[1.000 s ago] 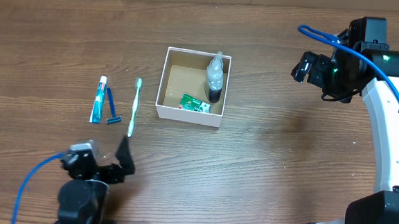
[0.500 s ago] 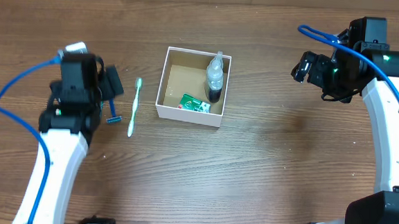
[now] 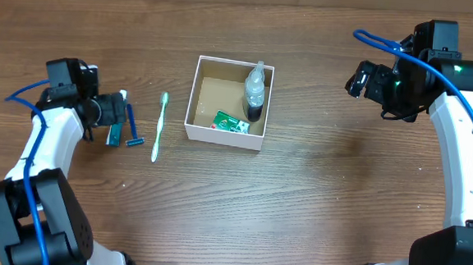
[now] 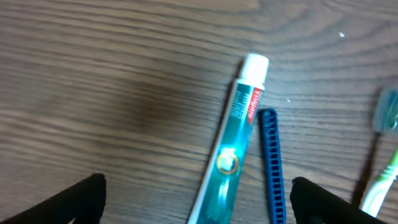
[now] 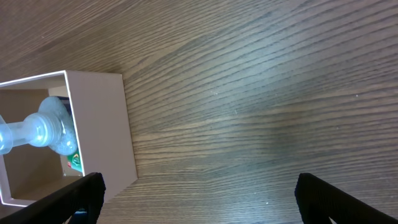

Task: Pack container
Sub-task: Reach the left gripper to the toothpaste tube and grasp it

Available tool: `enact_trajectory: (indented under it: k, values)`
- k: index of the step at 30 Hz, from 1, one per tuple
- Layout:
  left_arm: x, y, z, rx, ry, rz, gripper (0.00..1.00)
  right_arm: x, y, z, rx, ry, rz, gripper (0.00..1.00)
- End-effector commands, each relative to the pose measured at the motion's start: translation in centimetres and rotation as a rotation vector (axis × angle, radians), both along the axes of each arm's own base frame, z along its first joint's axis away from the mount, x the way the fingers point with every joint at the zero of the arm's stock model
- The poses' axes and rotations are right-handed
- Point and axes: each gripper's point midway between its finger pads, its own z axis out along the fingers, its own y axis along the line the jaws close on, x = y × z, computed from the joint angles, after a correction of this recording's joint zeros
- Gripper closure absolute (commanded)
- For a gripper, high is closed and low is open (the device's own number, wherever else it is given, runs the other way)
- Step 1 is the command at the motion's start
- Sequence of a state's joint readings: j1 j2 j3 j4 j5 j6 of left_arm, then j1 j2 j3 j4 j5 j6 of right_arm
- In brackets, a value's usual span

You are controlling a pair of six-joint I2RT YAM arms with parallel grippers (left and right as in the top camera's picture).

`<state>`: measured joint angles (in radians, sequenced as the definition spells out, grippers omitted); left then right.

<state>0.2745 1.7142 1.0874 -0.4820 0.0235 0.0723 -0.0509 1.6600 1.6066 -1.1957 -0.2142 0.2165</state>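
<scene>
Left wrist | left pincer [image 4: 198,196] spread wide above toothpaste [image 4: 235,134] | razor [image 4: 271,155] beside

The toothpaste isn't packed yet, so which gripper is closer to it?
Left. The left gripper hovers open right over the toothpaste; the right gripper is far off, beyond the opposite side of the container.

No text can be read for certain. The toothpaste tube [image 4: 233,134], near the worktop's left edge, carries blurred white lettering on red; print on the green packet [image 3: 230,123] in the container [image 3: 220,137] is too small.
</scene>
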Motion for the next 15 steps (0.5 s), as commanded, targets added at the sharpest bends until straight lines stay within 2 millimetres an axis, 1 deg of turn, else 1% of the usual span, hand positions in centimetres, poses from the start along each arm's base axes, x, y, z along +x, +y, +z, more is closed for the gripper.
enact_trajectory:
  k: [1,3,5,11,15]
  values:
    - [1.1,-0.8,-1.0,-0.018,0.008,-0.084,0.12,0.4,0.2,0.5,0.009,-0.017,0.001,0.0]
    - [0.9,-0.8,-2.0,-0.013,0.035,-0.102,0.13,0.4,0.2,0.5,0.009,-0.018,0.001,0.0]
    - [0.8,0.0,-3.5,0.022,0.073,-0.081,0.15,0.4,0.2,0.5,0.009,-0.018,0.001,0.0]
    - [1.4,0.0,-5.1,0.013,0.072,-0.087,0.21,0.4,0.2,0.5,0.009,-0.018,0.001,0.0]
    - [2.2,-0.7,-5.7,0.001,0.057,-0.118,0.36,0.4,0.2,0.5,0.009,-0.018,0.001,0.0]
